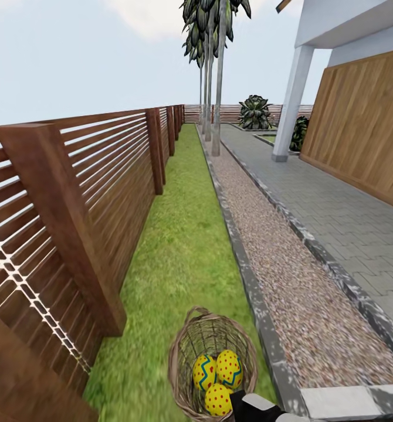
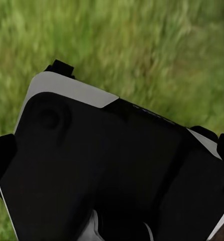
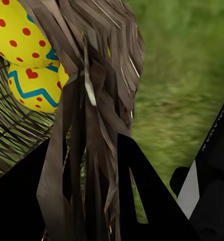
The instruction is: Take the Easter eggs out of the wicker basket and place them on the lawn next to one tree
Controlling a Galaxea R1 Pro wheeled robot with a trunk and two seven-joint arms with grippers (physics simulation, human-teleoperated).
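Eggs [image 1: 219,378], three, lie clustered inside the wicker basket [image 1: 185,357] held above the lawn [image 1: 179,246] beside the fence [image 1: 97,193]. Judged smooth, rigid, prone to rolling: grip across the middle. Right end effector [image 3: 87,186] clamps the rim

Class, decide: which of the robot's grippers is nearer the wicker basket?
Right. The right gripper is at the wicker basket rim; the left wrist view shows lawn beyond robot parts.
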